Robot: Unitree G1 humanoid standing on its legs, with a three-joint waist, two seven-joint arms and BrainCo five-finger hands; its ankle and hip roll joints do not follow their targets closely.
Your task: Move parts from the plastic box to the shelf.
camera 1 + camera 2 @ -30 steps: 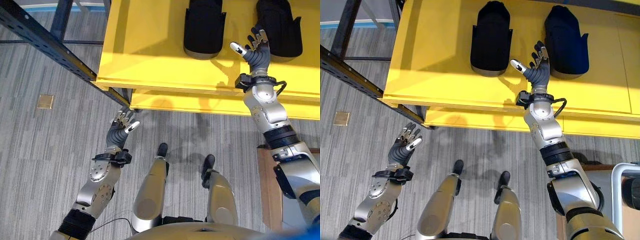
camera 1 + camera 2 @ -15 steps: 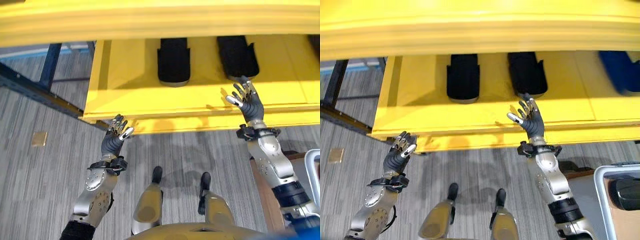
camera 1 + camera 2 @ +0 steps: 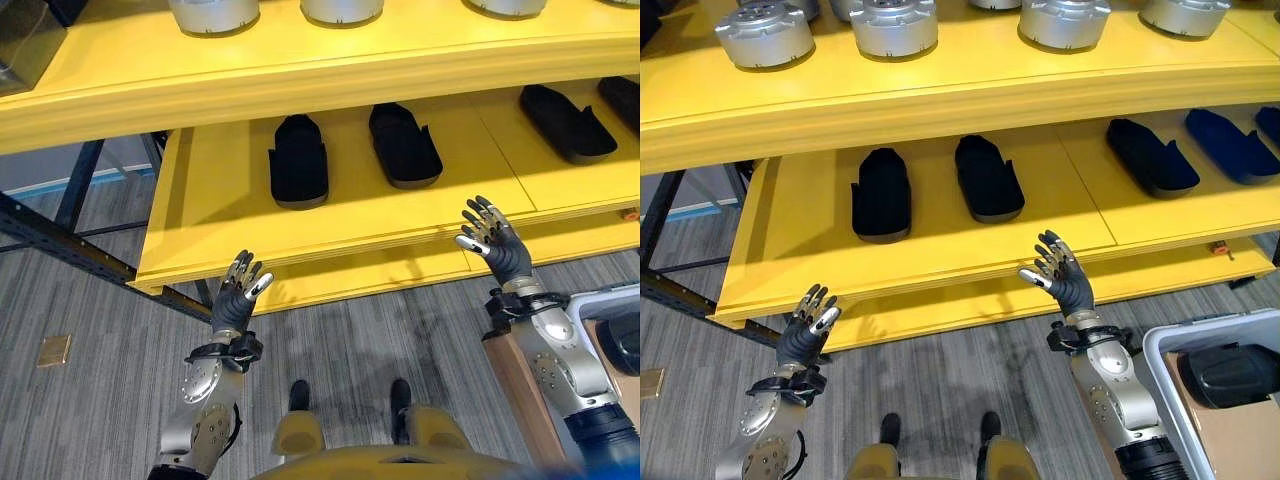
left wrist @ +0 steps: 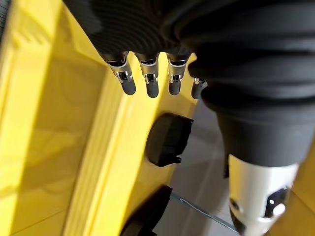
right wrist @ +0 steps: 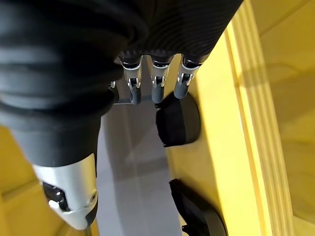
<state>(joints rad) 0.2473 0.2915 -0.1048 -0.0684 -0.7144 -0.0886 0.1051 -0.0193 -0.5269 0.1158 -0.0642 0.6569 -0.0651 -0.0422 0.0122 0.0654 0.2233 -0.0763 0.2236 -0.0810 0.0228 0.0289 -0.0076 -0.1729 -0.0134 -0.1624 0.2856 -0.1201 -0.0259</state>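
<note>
While both hands hover: my left hand (image 3: pixel 238 296) and right hand (image 3: pixel 1064 279) are spread, holding nothing.
Parts: matte black shoe-shaped moulded parts (image 3: pixel 881 195) on the yellow shelf (image 3: pixel 790 225).
Cut off: grey plastic box (image 3: pixel 1170 345) in front of shelf, at the right.

floor (image 3: pixel 100 300): grey striped carpet | brass floor plate (image 3: pixel 53 350) | dark metal frame (image 3: pixel 60 235)

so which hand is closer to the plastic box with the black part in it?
Right. The right hand hangs open in front of the yellow shelf, just up and left of the plastic box. The left hand, also open, is on the far side, in front of the shelf's left end.
</note>
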